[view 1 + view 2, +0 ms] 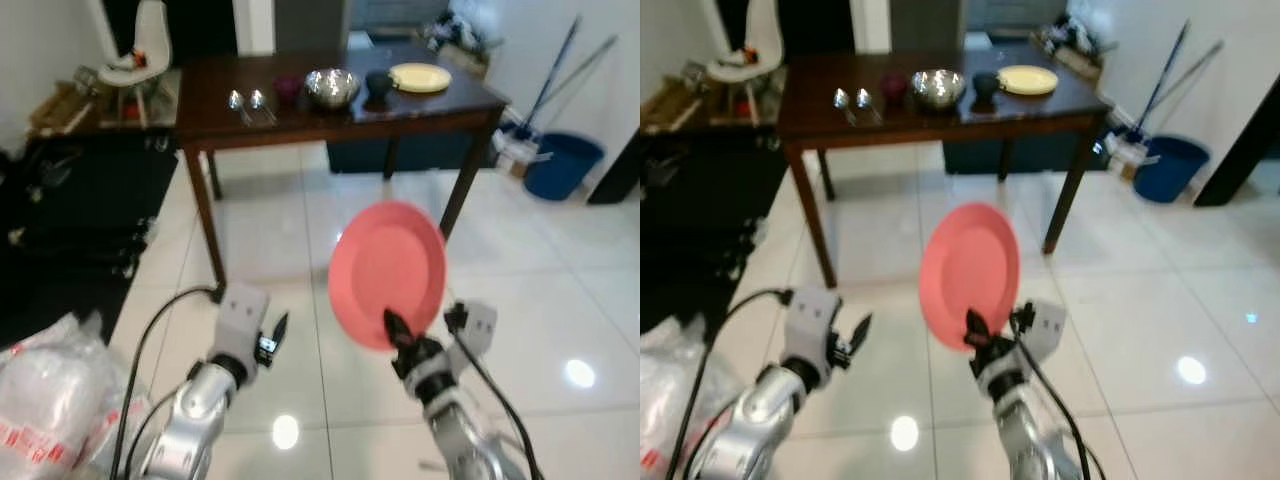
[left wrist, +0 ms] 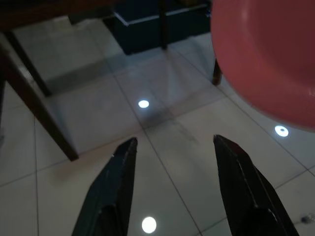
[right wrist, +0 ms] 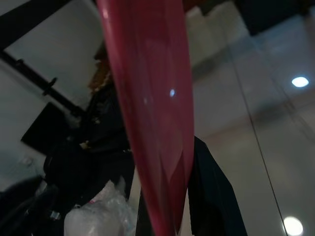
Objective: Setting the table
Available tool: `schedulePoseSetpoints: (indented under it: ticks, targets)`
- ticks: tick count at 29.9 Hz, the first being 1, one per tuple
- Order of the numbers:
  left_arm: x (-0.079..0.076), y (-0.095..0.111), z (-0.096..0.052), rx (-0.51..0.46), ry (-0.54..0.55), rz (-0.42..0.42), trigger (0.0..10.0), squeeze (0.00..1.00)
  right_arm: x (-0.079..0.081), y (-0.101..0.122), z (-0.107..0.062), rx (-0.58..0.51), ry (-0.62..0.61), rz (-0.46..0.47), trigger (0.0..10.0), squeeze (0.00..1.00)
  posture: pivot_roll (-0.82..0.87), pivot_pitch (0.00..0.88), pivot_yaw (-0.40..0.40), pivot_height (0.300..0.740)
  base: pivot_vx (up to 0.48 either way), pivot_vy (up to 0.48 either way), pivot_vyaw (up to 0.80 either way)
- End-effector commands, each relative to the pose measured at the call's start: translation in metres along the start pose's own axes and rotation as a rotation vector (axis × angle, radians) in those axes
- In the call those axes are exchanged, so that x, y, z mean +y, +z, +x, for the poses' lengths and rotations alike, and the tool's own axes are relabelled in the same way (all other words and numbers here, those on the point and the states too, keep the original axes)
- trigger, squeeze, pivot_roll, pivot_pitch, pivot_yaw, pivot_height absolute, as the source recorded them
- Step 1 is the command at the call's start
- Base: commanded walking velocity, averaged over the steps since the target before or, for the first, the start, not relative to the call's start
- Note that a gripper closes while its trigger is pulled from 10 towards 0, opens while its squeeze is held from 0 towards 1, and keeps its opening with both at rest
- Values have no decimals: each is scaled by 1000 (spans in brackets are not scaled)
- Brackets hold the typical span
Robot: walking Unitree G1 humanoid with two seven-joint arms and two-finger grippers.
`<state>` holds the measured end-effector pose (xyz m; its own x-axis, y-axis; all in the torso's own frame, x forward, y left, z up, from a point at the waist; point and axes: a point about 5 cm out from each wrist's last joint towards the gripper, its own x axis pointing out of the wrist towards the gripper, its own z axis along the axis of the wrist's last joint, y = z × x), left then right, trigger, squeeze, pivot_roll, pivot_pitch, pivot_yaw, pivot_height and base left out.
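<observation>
One pink plate (image 1: 388,272) rides upright, clamped by the right gripper (image 1: 397,330) for carrying to the table (image 1: 300,110); the left gripper (image 2: 172,162) hangs spread, empty.

A home dining area; dark wooden table (image 1: 300,110) with dishes; white floor tiles (image 1: 560,290); mop bucket (image 1: 562,165).

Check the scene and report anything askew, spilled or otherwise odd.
Nothing is spilled or broken. The one oddity: the right gripper holds the pink plate by its lower rim, standing on edge rather than flat, out over the floor short of the table. The left gripper is open, holding nothing.
</observation>
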<state>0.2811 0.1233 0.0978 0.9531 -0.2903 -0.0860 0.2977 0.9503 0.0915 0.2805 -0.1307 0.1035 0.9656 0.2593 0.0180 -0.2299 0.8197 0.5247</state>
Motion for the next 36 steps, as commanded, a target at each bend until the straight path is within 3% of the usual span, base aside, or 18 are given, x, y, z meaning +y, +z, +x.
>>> schedulePoseSetpoints:
  ticks: [1, 7, 8, 20, 24, 28, 30, 32, 34, 36]
  targets:
    - [11, -8, -11, 25, 64, 0, 10000, 0, 14, -3, 9, 27, 81, -23, 10000, 0, 4, 0, 24, 740, 480, 0, 0]
    - [31, -9, -28, 23, 216, 10, 10000, 0, 29, -2, 22, 35, 151, -37, 10000, 0, 63, 0, -11, 740, 480, 0, 0]
    - [38, -5, -32, 2, 290, 10, 10000, 0, 31, 6, 28, 10, 160, -44, 10000, 0, 71, 0, -16, 740, 480, 0, 0]
    - [57, 23, -27, -113, 475, -15, 10000, 0, 22, 44, 40, -128, 116, -1, 10000, 0, 52, 0, 6, 740, 480, 0, 0]
    - [69, 35, -25, -155, 543, -9, 10000, 0, 15, 59, 37, -195, 93, 158, 10000, 0, 34, 0, 21, 740, 480, 0, 0]
    - [76, 43, -23, -177, 566, -6, 10000, 0, 15, 70, 36, -226, 153, 326, 10000, 0, 29, 0, 29, 740, 480, 0, 0]
    - [79, 44, -23, -176, 574, -12, 10000, 0, 18, 72, 35, -224, 196, 381, 10000, 0, 26, 0, 31, 740, 480, 0, 0]
    - [86, 43, -24, -169, 593, -22, 10000, 0, 26, 75, 32, -207, 301, 505, 10000, 0, 23, 0, 35, 740, 480, 0, 0]
    - [87, 43, -25, -168, 596, -24, 10000, 0, 27, 75, 32, -201, 322, 530, 10000, 0, 23, 0, 35, 740, 480, 0, 0]
    - [92, 43, -26, -167, 602, -19, 10000, 0, 29, 69, 28, -146, 367, 616, 10000, 0, 25, 0, 33, 740, 480, 0, 0]
